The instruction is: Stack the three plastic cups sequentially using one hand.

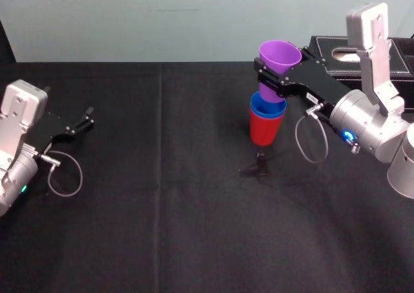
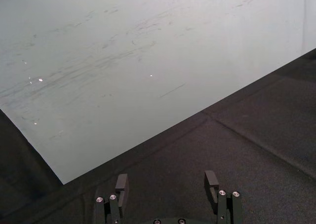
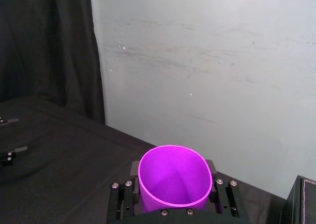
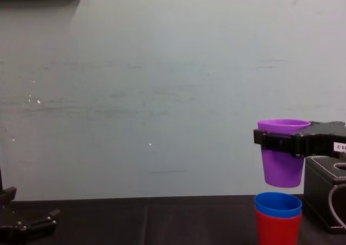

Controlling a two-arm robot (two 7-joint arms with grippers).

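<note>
My right gripper (image 1: pixel 273 79) is shut on the purple cup (image 1: pixel 279 54), one finger on each side of its wall below the rim. It holds the cup upright in the air. In the chest view the purple cup (image 4: pixel 281 166) hangs just above the blue cup (image 4: pixel 278 204), with a small gap between them. The blue cup (image 1: pixel 266 105) sits nested inside the red cup (image 1: pixel 264 131), which stands on the table. In the right wrist view the purple cup (image 3: pixel 174 177) sits between the fingers (image 3: pixel 123 194). My left gripper (image 1: pixel 81 121) rests open at the far left, with nothing in it (image 2: pixel 167 184).
A black box with white stitching (image 1: pixel 336 54) stands behind and to the right of the stack, close to my right arm (image 4: pixel 324 196). Black cloth (image 1: pixel 162 209) covers the table, and a pale wall rises behind it.
</note>
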